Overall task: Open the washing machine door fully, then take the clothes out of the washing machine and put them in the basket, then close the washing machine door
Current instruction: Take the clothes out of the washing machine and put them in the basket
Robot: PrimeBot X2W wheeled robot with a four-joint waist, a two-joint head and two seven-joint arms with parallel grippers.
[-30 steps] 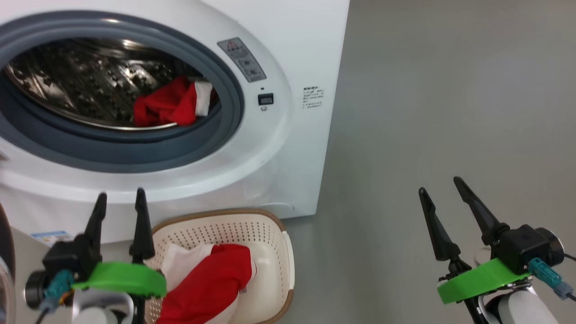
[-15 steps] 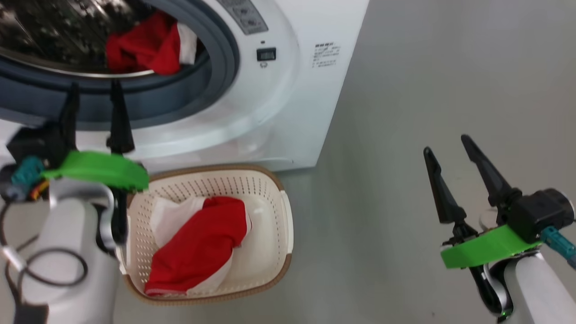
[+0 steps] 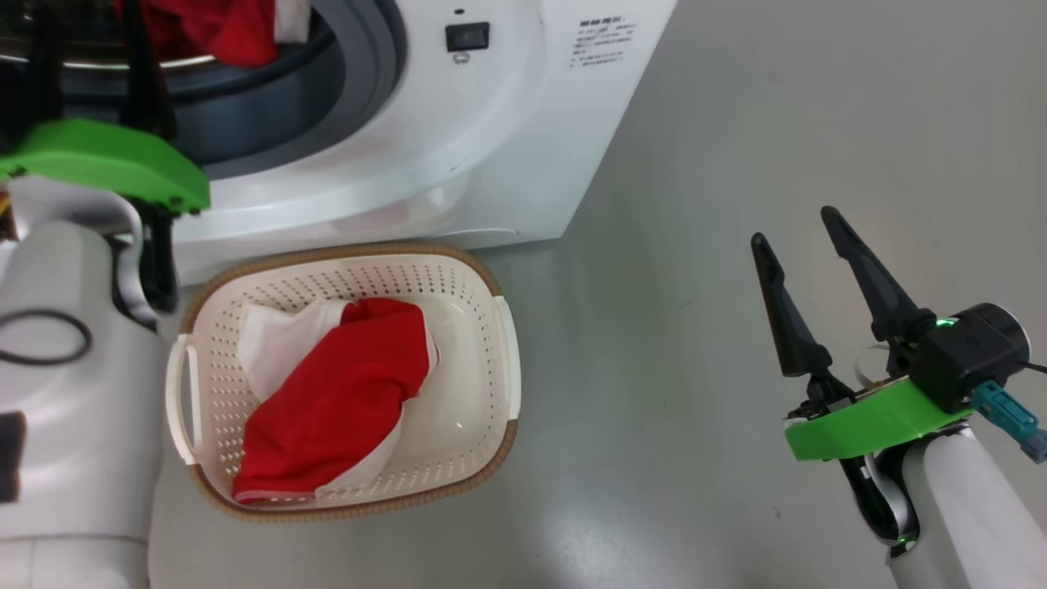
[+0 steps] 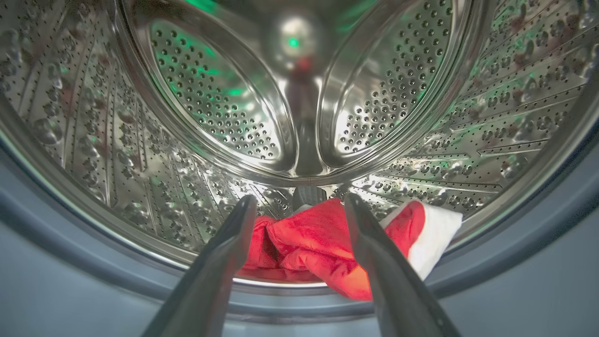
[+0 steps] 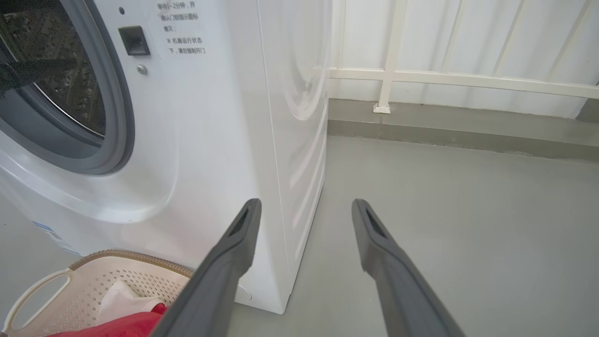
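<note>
The white washing machine (image 3: 458, 147) stands with its drum mouth uncovered; its door is out of view. A red and white garment (image 4: 309, 238) lies at the front of the steel drum (image 4: 187, 93), just behind the grey seal (image 4: 70, 262). My left gripper (image 4: 299, 199) is open at the drum mouth, fingers pointing at that garment and apart from it; in the head view the left gripper (image 3: 94, 24) is at the top left. Another red and white garment (image 3: 343, 393) lies in the cream basket (image 3: 499, 343) on the floor below the machine. My right gripper (image 3: 792, 224) hangs open and empty over the floor.
Grey floor (image 3: 695, 123) stretches right of the machine. A white railing and low kerb (image 5: 421, 79) run behind it. The basket's handle (image 5: 32, 290) lies close to the machine's front corner. My pale left forearm (image 3: 74, 393) stands beside the basket's left side.
The head camera has tipped down, so the machine slid up the picture. My left gripper moved from in front of the machine to the drum mouth. The right gripper stayed open, moving a little lower.
</note>
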